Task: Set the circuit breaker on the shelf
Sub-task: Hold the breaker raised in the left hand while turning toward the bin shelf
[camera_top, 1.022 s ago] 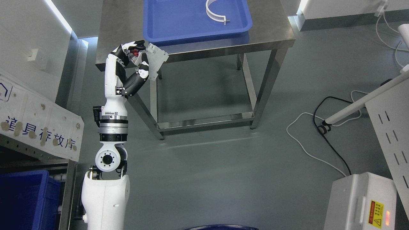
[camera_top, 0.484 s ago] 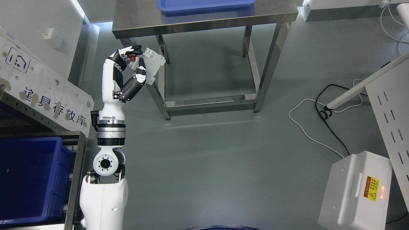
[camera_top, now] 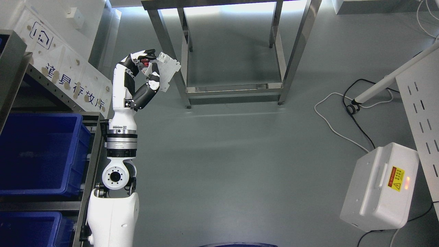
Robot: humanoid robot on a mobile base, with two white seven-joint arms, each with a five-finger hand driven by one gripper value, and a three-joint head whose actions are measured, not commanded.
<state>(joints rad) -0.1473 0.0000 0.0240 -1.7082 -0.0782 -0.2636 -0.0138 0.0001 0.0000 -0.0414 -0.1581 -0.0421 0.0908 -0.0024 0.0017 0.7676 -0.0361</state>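
Breaker (camera_top: 164, 70) pinched in raised left hand (camera_top: 147, 67), carried clear of worktop (camera_top: 178, 51) toward shelf (camera_top: 87, 137) at left.

The left hand (camera_top: 142, 67) and its arm look like glossy white and black plastic with a brushed metal ring at the wrist, and the breaker (camera_top: 165, 70) it grips is pale matt plastic with a red part. The table (camera_top: 233, 87) legs are polished steel that mirrors the light, over a smooth, faintly shiny grey floor (camera_top: 233, 164). The bins (camera_top: 41, 151) are glossy blue plastic on a dull metal shelf (camera_top: 90, 144), and the white box (camera_top: 380, 187) looks like smooth plastic.
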